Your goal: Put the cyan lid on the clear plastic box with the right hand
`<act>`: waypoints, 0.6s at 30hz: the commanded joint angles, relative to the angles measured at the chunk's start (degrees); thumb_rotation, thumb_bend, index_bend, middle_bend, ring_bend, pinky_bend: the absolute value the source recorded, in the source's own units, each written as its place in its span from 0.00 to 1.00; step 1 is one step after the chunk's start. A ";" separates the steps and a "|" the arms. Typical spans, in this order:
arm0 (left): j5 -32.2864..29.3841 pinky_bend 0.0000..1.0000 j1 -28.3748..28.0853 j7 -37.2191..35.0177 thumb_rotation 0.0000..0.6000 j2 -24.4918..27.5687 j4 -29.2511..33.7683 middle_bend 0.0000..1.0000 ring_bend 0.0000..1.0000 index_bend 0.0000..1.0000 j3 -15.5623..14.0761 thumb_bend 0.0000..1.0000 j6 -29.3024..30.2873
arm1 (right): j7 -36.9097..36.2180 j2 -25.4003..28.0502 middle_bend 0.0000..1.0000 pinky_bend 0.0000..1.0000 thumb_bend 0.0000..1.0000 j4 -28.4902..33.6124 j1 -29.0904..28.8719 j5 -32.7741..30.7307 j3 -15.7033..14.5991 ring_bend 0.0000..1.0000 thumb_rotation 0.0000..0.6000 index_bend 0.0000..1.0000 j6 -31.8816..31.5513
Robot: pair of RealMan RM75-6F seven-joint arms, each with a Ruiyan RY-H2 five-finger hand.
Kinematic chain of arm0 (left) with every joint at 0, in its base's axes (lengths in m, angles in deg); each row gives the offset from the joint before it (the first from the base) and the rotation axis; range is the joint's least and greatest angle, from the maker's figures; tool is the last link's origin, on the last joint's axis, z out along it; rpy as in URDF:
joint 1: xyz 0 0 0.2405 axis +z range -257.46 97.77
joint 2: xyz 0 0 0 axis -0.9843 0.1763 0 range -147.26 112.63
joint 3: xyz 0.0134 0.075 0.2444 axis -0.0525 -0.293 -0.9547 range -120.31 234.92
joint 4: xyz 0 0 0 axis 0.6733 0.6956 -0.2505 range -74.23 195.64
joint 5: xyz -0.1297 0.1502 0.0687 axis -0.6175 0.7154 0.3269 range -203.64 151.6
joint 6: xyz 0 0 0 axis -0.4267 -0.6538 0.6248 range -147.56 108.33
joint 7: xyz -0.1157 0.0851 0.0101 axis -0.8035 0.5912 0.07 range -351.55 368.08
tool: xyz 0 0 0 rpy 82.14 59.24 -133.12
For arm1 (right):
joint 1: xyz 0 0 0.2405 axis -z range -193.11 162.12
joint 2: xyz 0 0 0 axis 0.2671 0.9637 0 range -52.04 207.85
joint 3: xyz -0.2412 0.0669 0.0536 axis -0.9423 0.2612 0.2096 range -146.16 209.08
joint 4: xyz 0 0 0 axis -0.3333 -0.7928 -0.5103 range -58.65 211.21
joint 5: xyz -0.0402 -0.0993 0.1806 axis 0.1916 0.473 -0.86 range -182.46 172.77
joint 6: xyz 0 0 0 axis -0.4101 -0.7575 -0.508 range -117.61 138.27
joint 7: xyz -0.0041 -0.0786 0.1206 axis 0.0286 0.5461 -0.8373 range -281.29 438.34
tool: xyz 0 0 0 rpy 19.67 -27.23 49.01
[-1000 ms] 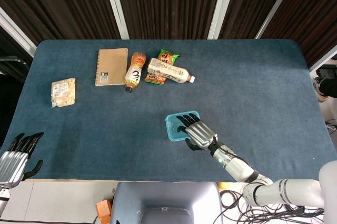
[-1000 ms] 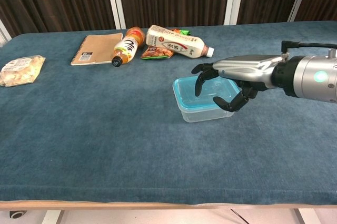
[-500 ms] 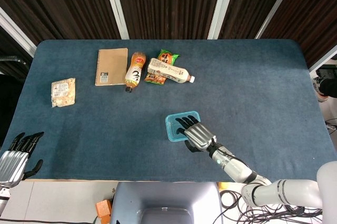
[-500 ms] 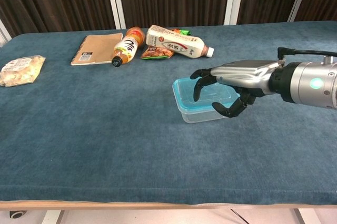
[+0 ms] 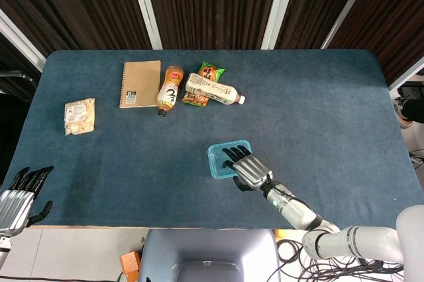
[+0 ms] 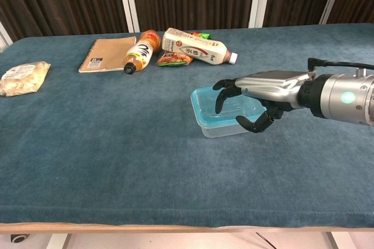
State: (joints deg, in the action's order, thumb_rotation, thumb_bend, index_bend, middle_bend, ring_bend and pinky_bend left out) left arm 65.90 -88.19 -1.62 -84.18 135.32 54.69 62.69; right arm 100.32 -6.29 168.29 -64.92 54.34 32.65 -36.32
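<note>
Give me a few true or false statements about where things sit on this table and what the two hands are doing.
1. The cyan lid sits on the clear plastic box. True.
2. The right hand is over the box. True.
3. The left hand grips the notebook. False: it is at the table's near left corner, holding nothing.
4. The black-capped bottle stands upright. False: it lies on its side beside the notebook.
5. The snack bag lies far left of the box. True.

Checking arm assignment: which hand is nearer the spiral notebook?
Right. The right hand hovers over the clear box mid-table; the left hand sits off the table's near-left corner, farther from the notebook.
</note>
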 commanded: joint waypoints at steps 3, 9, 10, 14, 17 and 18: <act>-0.08 0.09 0.01 -0.27 1.00 -0.14 -0.24 0.14 0.15 0.00 -0.05 0.39 -0.17 | -0.21 -0.33 0.00 0.00 0.58 -0.48 0.16 0.12 -0.04 0.00 0.96 0.32 0.53; -0.03 0.09 0.05 -0.48 1.00 -0.19 -0.53 0.14 0.15 0.00 -0.02 0.39 0.00 | -0.15 -0.83 0.00 0.00 0.58 -1.26 0.29 0.05 -0.16 0.00 0.96 0.32 1.15; -0.03 0.09 0.05 -0.51 1.00 -0.16 -0.51 0.14 0.15 0.00 -0.01 0.39 0.03 | -0.14 -0.89 0.00 0.00 0.58 -1.36 0.31 0.05 -0.15 0.00 0.96 0.32 1.19; -0.03 0.09 0.12 -0.51 1.00 -0.14 -0.50 0.14 0.15 0.00 -0.02 0.39 0.10 | 0.13 -1.13 0.00 0.00 0.58 -1.69 0.33 -0.05 -0.18 0.00 0.96 0.32 1.40; -0.08 0.09 0.16 -0.63 1.00 -0.11 -0.51 0.14 0.15 0.00 0.06 0.39 0.25 | -0.47 -0.83 0.00 0.00 0.58 -1.14 0.65 0.74 0.46 0.00 0.96 0.32 0.49; -0.15 0.09 0.20 -0.77 1.00 -0.08 -0.57 0.14 0.15 0.00 0.13 0.39 0.37 | -0.83 -0.38 0.00 0.00 0.58 -0.60 0.95 1.62 0.81 0.00 0.97 0.31 -0.44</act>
State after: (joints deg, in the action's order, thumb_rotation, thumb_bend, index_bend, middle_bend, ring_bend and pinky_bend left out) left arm 65.79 -88.02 -2.33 -84.28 134.78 54.79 63.02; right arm 99.89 -7.09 167.19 -64.27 55.21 33.07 -35.98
